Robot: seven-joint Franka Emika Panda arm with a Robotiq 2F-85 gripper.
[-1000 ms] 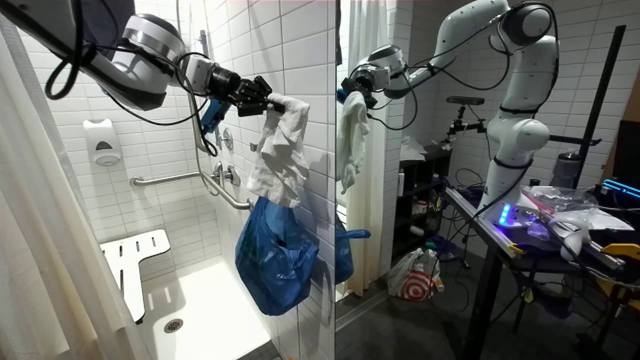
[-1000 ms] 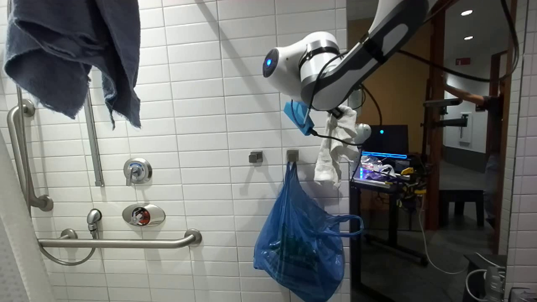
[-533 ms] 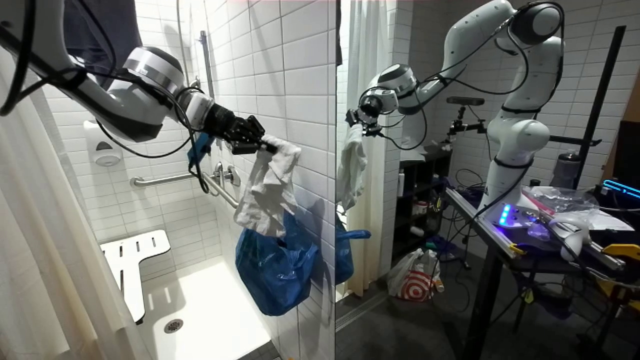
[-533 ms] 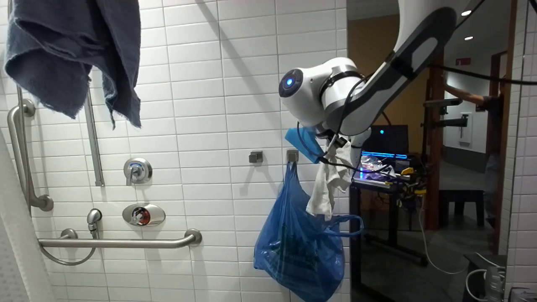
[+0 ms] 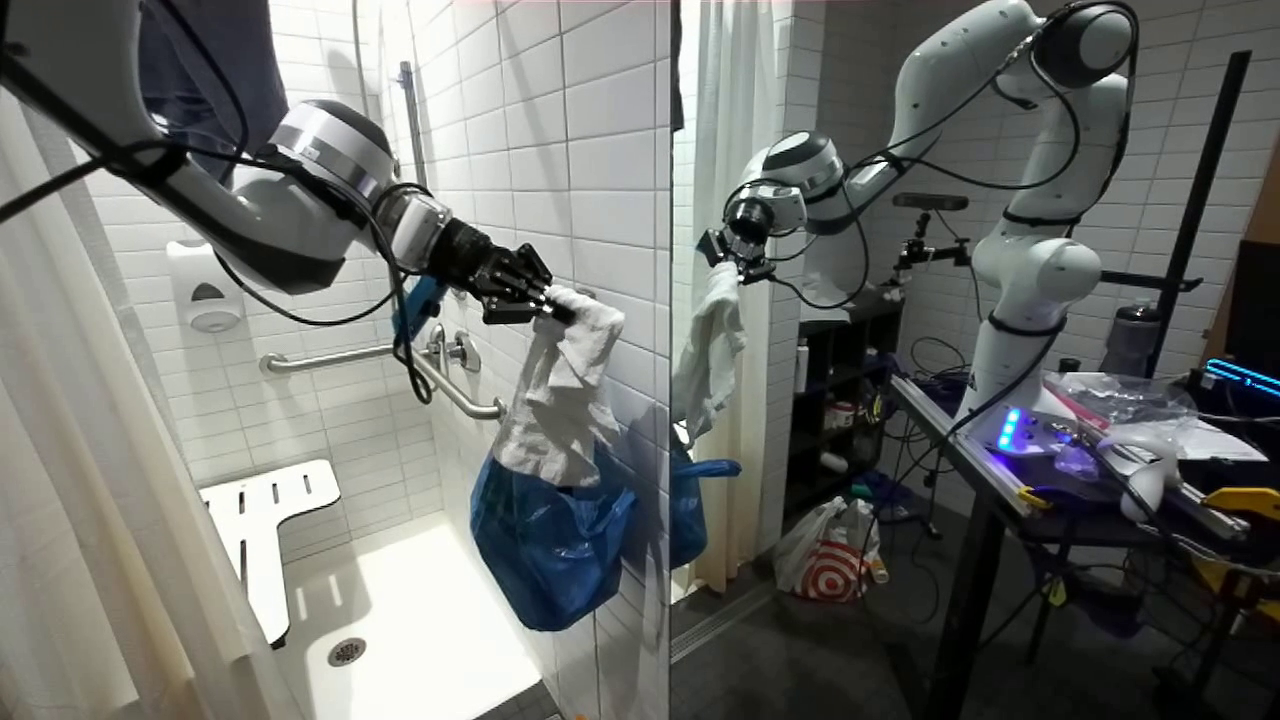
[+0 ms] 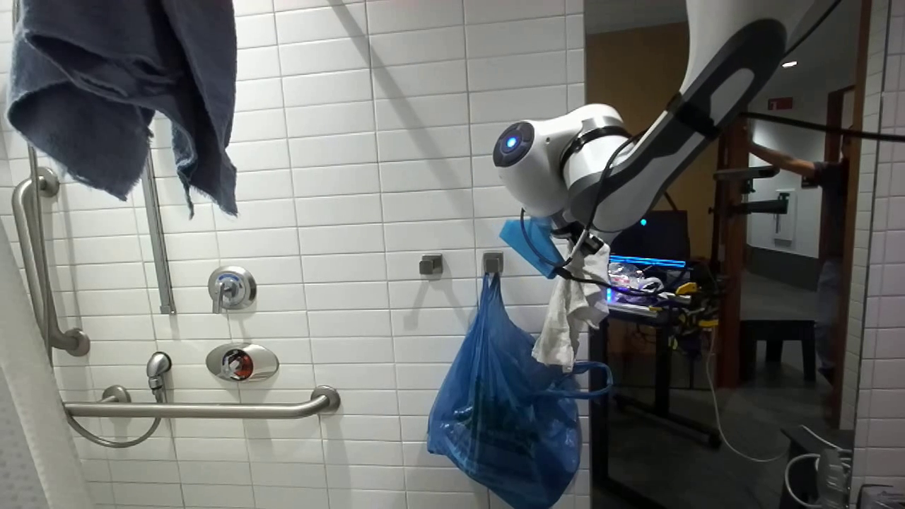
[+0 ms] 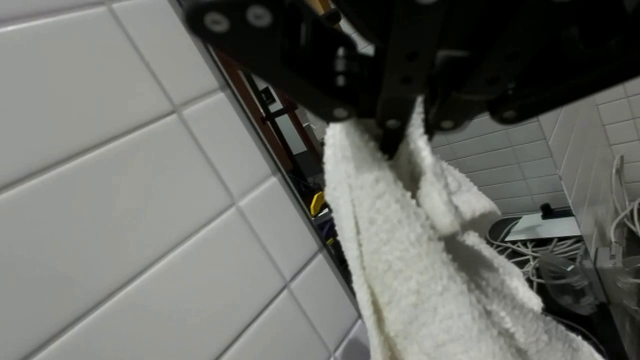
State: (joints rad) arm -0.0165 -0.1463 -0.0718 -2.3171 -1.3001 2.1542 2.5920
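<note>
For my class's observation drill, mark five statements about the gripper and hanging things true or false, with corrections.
1. A blue plastic bag hangs from a wall hook. True.
2. The gripper is shut on a white terry cloth. True.
3. The white terry cloth reaches the shower floor. False: it ends higher.
4. In both exterior views, a dark blue towel hangs at upper left. True.
5. The gripper points up. False: it slants downward.
</note>
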